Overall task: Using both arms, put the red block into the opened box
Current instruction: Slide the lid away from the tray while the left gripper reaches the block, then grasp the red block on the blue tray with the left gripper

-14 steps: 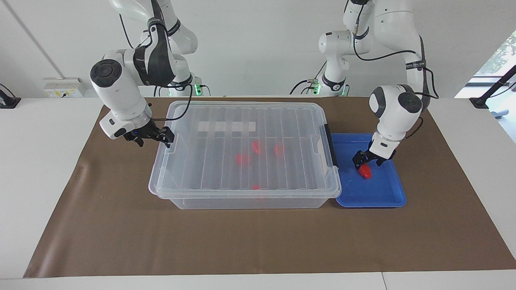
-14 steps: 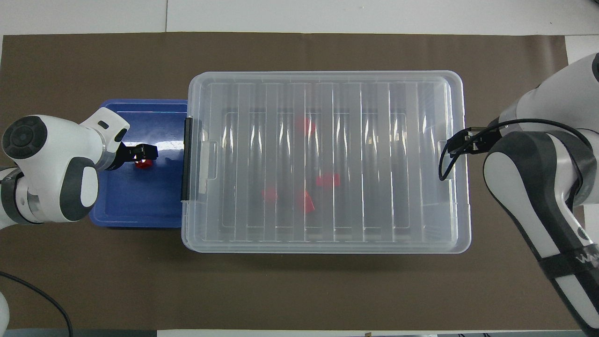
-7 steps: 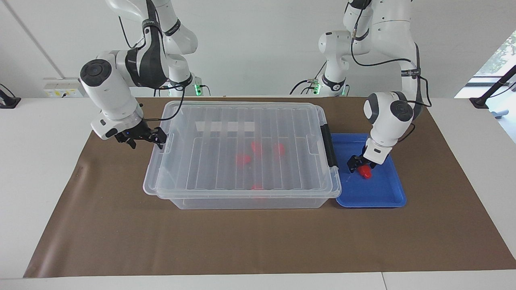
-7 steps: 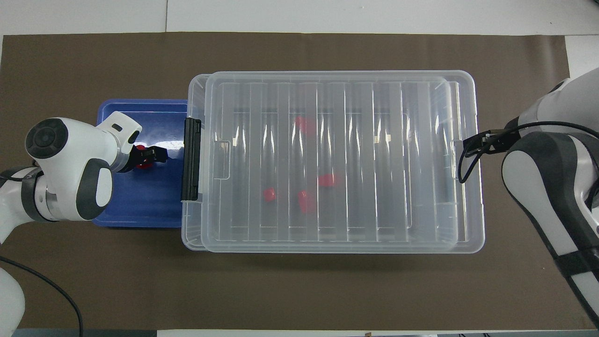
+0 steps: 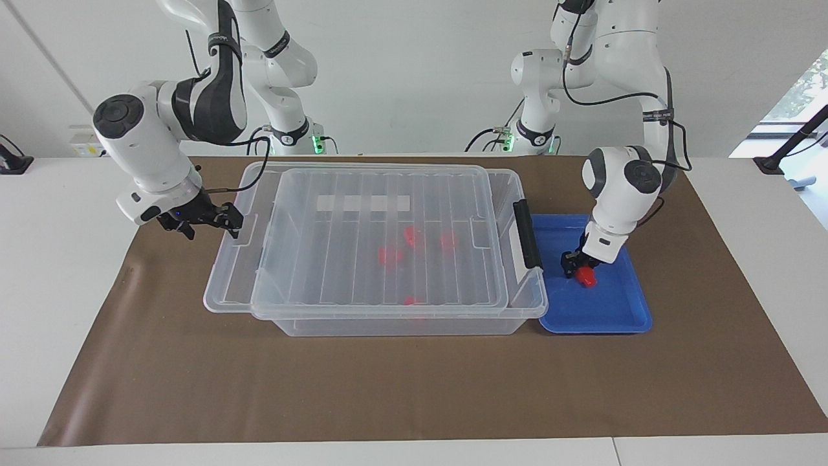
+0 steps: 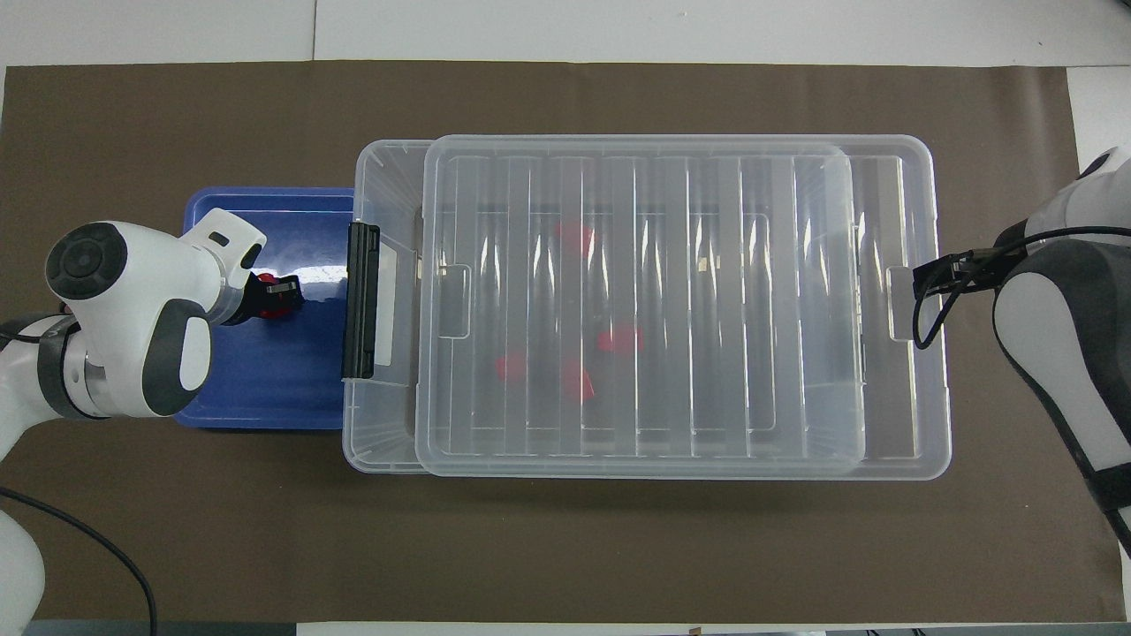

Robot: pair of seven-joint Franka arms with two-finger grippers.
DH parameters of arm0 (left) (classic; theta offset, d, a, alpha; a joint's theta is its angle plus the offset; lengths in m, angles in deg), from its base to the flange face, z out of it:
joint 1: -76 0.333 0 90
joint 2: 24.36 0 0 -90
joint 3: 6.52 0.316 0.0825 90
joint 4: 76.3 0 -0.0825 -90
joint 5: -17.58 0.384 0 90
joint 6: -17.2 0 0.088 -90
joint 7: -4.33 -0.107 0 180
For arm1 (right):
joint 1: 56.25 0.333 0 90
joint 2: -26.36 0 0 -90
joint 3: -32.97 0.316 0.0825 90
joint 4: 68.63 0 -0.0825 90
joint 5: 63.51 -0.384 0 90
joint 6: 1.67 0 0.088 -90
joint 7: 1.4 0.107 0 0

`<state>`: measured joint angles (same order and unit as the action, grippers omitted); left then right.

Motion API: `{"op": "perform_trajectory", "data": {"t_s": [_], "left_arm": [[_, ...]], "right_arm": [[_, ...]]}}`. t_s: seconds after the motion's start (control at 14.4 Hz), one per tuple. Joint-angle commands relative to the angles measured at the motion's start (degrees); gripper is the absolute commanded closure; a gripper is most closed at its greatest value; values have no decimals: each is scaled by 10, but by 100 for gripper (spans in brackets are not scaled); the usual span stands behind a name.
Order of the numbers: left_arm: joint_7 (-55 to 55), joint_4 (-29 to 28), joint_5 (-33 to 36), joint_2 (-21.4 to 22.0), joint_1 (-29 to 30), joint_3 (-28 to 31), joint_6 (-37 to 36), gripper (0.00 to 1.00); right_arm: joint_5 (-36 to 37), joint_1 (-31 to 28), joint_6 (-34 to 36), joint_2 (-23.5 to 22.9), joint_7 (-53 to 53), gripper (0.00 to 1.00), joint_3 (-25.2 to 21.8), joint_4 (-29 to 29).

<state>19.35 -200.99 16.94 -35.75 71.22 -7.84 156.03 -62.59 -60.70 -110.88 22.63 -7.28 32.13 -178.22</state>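
Observation:
The red block [image 5: 587, 277] [image 6: 276, 297] lies in the blue tray [image 5: 601, 314] [image 6: 256, 389] beside the box. My left gripper [image 5: 577, 267] [image 6: 279, 295] is down in the tray, closing on the red block. The clear box [image 5: 388, 325] [image 6: 382, 177] carries its ribbed lid [image 5: 362, 259] [image 6: 671, 309] slid toward the right arm's end, which leaves a strip of the box uncovered by the black latch [image 5: 525, 234] [image 6: 360, 300]. My right gripper [image 5: 210, 226] is open, one fingertip against the lid's end rim.
Several more red blocks [image 5: 390, 255] [image 6: 622, 338] lie inside the box under the lid. A white label [image 5: 364, 203] shows through the lid. Brown paper [image 5: 388, 395] covers the table around the box and tray. The bases of my two arms stand at the table's edge.
The right gripper moved toward its own end of the table and the lid slid with it, uncovering the latch end. The left gripper sank onto the red block and is closing.

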Motion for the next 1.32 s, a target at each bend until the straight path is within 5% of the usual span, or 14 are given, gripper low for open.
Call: {"op": "perform_trajectory", "data": {"t_s": [0.0,0.35,0.77,1.25], "left_arm": [[11,0,9,14,4,2,-11,100],[8,17,9,63,0,1,-67,100],[3,114,10,103,-8,-18,-207,100],[-9,169,10,116,-94,-26,-269,100]], "right_arm": [[0,-7,-14,10,-33,0,-10,-12],[0,-7,-14,8,-77,0,-37,-8],[0,-7,-14,7,-129,0,-64,1],[0,-7,-14,4,-180,0,-95,3]]}}
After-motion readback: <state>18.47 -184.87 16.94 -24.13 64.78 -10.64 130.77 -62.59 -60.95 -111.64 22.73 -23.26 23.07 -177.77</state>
